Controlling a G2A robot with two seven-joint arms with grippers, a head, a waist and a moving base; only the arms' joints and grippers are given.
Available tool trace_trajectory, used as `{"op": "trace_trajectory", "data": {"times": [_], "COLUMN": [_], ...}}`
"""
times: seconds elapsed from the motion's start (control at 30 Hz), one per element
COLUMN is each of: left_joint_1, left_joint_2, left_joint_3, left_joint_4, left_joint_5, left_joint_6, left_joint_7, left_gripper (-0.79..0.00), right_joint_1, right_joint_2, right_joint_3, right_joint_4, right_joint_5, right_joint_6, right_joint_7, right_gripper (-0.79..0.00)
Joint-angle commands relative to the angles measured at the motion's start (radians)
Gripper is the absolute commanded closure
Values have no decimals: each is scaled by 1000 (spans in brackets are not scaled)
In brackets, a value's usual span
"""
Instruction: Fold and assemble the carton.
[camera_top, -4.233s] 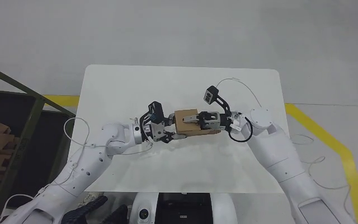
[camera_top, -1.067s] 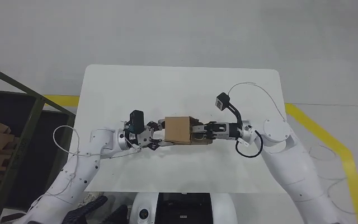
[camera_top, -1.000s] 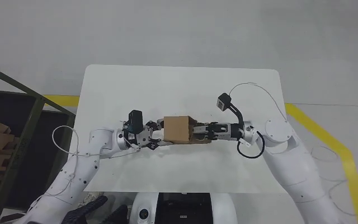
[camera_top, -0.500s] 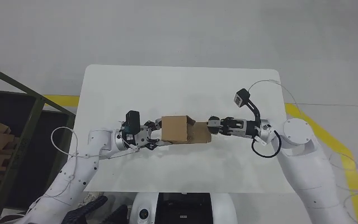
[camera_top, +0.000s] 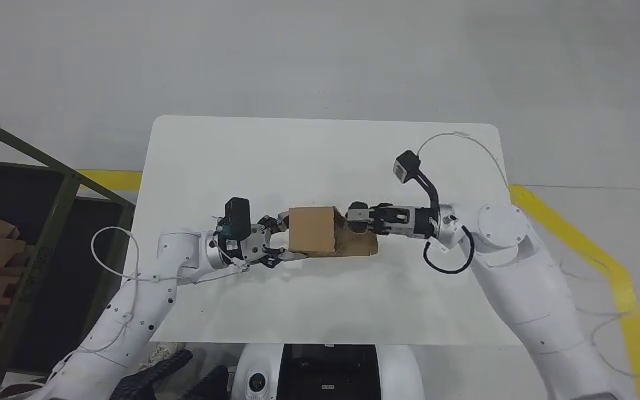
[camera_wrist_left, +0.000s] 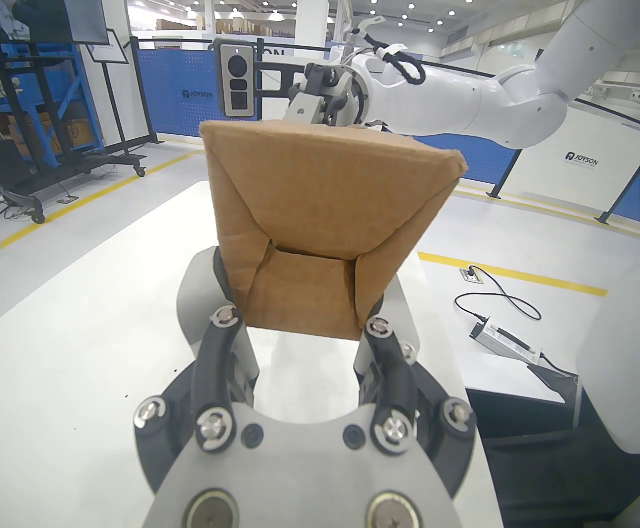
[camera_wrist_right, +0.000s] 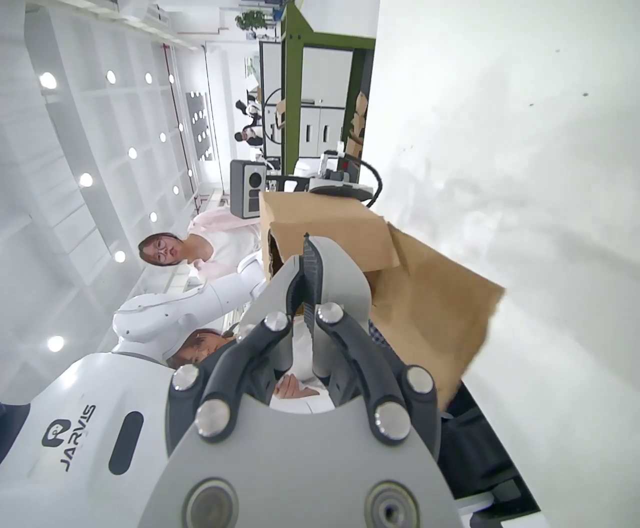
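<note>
Carton (camera_top: 312, 228): held over mid-desk (camera_top: 420, 160), leaving you access to its open end.
Left claw (camera_wrist_left: 300, 325): clamped across the carton's folded end, anchoring it.
Right claw (camera_wrist_right: 306, 272): fingers pressed together, empty, at the open end; probably your pusher for the loose flap (camera_top: 362, 242).

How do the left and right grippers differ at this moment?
The left gripper is clamped on the closed end of the carton; the right gripper is shut on nothing. The left gripper is spread around the cardboard, while the right gripper is pressed fully together, pointing at the carton's open flap side. Both face the carton from opposite ends.
</note>
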Motion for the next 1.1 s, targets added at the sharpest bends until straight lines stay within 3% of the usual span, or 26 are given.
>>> {"op": "trace_trajectory", "data": {"times": [0.0, 0.23, 0.4, 0.63, 0.73, 0.87, 1.07], "left_joint_1": [0, 0, 0, 0, 0, 0, 0], "left_joint_2": [0, 0, 0, 0, 0, 0, 0], "left_joint_3": [0, 0, 0, 0, 0, 0, 0], "left_joint_4": [0, 0, 0, 0, 0, 0, 0], "left_joint_5": [0, 0, 0, 0, 0, 0, 0], "left_joint_6": [0, 0, 0, 0, 0, 0, 0], "left_joint_7": [0, 0, 0, 0, 0, 0, 0], "left_gripper": [-299, -314, -314, -311, -302, -296, -277], "right_joint_1": [11, 53, 37, -152, -236, -285, -280], "right_joint_2": [-5, -20, -4, 54, 68, 72, 52], "right_joint_3": [-24, -88, -18, 226, 270, 247, 150], "right_joint_4": [-4, 26, 56, -31, -75, -62, 15], "right_joint_5": [14, 28, 16, -56, -58, -71, 16], "right_joint_6": [0, 4, 16, 105, 181, 228, 164], "right_joint_7": [8, 14, 2, -40, -8, 6, -19], "right_gripper": [0, 0, 0, 0, 0, 0, 0]}}
